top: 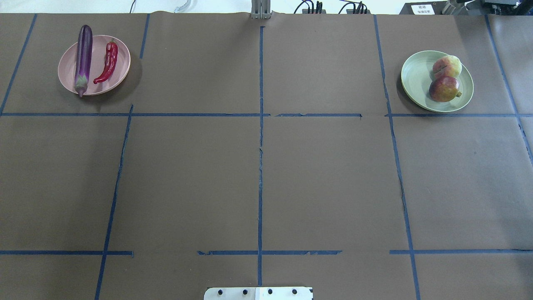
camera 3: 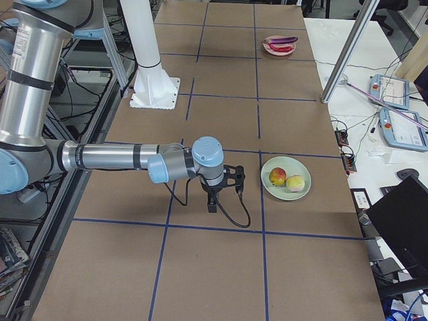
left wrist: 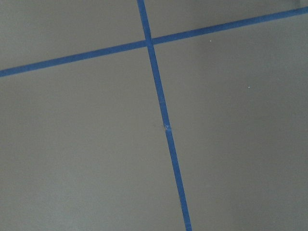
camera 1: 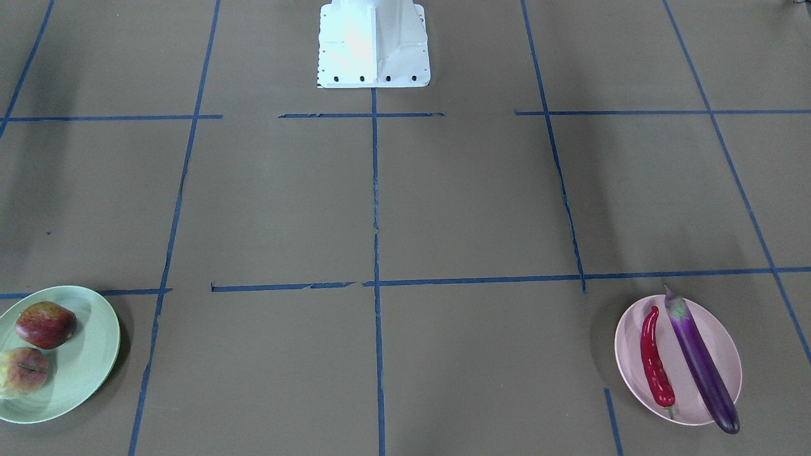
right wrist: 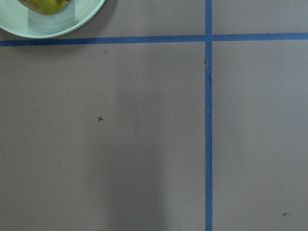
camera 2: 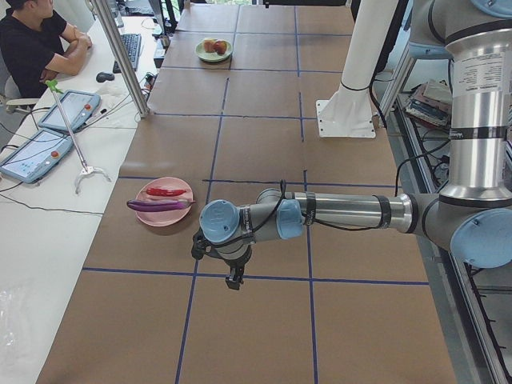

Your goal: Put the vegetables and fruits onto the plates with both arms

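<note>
Pink plate point(camera 1: 725, 361): it stands on the worktop point(top: 187, 179) at the far edge, on the side of the robot's left arm point(camera 2: 344, 212).
Eggplant point(camera 1: 700, 361): I see it lying lengthwise across the pink plate; both of its ends reach a little over the rim.
Chili pepper point(camera 1: 654, 361): it lies on the same plate, just beside the eggplant and almost parallel to it. I cannot tell if the two touch.
Green plate point(camera 1: 89, 354): it stands at the far edge on the side of the right arm point(camera 3: 107, 157), well apart from the pink plate.
Dark red fruit point(camera 1: 45, 324): on the green plate.
Yellow-green fruit point(camera 1: 22, 372): on the green plate, right next to the dark red fruit.
Left claw point(camera 2: 234, 280): it points down over bare brown worktop, near the pink plate but apart from it. Only the side camera shows it, so I cannot tell how far it is open, but it holds nothing.
Right claw point(camera 3: 212, 202): it points down near the green plate, apart from it. Again I cannot tell its opening, but it too holds nothing.
Left wrist camera: only brown worktop and a crossing of blue tape lines point(top: 260, 166).
Right wrist camera: the rim of the green plate in the upper left corner, with tape lines below it.
Other: the white base block point(camera 1: 374, 44), and a person point(camera 2: 32, 40) sitting at a side desk.
</note>
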Available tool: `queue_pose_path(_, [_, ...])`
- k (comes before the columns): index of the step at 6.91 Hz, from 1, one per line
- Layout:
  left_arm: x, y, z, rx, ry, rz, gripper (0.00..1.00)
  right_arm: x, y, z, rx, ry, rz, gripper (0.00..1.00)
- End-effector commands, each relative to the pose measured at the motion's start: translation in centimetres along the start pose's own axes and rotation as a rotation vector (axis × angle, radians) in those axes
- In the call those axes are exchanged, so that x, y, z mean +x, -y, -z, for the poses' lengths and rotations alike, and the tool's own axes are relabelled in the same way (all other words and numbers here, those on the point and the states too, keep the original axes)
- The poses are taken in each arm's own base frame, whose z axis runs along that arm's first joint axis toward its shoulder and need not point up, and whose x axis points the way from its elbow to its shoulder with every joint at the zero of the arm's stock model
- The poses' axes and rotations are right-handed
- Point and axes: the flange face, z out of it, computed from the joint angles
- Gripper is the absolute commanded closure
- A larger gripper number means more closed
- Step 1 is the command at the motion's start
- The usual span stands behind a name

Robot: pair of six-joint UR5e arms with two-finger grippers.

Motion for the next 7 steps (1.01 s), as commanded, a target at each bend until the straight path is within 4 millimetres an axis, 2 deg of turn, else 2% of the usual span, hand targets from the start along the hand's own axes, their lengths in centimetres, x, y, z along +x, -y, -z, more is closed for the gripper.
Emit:
queue_pose_path(1, [0.8, 1.6, 1.7, 0.009, 0.075, -0.004, 0.0, -1.2, -0.9, -1.7, -0.054, 0.001, 0.032, 0.0])
queue_pose_path(2, [-0.1, 1.7, 1.2, -0.007, 0.101, -0.002, 0.0, -0.3, -2.9, -1.7, -0.071, 0.008, 0.077, 0.0])
queue_pose_path(3, [-0.4, 1.6, 0.9, 0.005, 0.104, -0.012, 0.0, -1.1, -2.8, -1.0, -0.081, 0.024, 0.078, 0.0])
queue_pose_path(4, [-0.6, 1.6, 0.8, 0.014, 0.11, -0.023, 0.0, -1.2, -2.1, -0.6, -0.109, 0.039, 0.053, 0.0])
queue_pose_path(5, [-0.7, 1.6, 0.8, 0.014, 0.112, -0.023, 0.0, -0.4, -1.4, 0.0, -0.112, 0.031, 0.071, 0.0])
queue_pose_path(7, [-1.4, 1.9, 0.2, 0.019, 0.111, -0.029, 0.0, -0.4, 2.6, 2.8, -0.141, -0.007, 0.107, 0.0])
